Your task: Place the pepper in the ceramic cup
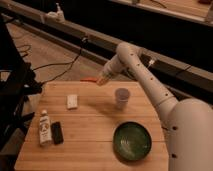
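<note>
My gripper (101,79) hangs above the far edge of the wooden table (95,150), at the end of the white arm that reaches in from the lower right. It is shut on the pepper (88,79), a slender red-orange sliver that sticks out to the left of the fingertips, clear of the tabletop. The ceramic cup (121,97), small, pale and upright, stands on the table to the right of and nearer than the gripper. Gripper and cup are apart.
A flat white pad (72,101) lies left of the cup. A wide green bowl (132,141) sits at the front right. A small bottle (45,128) and a black object (57,133) lie at the front left. Cables trail on the floor behind.
</note>
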Motion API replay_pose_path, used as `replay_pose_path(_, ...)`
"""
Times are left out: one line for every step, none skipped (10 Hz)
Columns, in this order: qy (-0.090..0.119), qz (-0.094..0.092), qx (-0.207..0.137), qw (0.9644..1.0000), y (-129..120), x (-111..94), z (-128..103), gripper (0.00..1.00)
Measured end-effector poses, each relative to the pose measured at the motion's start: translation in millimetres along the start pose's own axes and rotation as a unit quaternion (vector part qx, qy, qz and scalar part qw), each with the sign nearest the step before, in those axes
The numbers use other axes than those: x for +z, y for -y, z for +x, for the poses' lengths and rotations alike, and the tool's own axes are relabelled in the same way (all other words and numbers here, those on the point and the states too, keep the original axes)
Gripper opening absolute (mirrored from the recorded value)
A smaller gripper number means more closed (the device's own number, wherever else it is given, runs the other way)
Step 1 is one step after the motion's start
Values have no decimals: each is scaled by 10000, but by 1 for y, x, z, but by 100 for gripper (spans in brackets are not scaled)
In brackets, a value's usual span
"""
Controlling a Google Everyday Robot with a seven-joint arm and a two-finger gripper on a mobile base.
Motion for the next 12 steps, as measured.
replay_pose_path(-25,55,131,9999,5,-14,14,0)
replay_pose_path(-54,125,303,9994,10,-29,33,0)
replay_pose_path(-79,171,451,9988,11,-41,51,0)
replay_pose_path(-106,199,518,9984,10,-48,62,0)
replay_pose_path(-147,232,556,9981,9,-55,71,0)
replay_pose_path(-205,299,577,9977,7,-63,81,0)
replay_pose_path(-248,432,515,9974,5,-70,88,0)
replay_pose_path(-259,467,477,9974,4,-70,89,0)
replay_pose_path(-264,469,461,9975,4,-70,88,0)
replay_pose_path(-262,456,446,9976,4,-69,86,0)
replay_pose_path(-260,458,448,9976,4,-69,86,0)
replay_pose_path(-266,464,451,9975,4,-70,87,0)
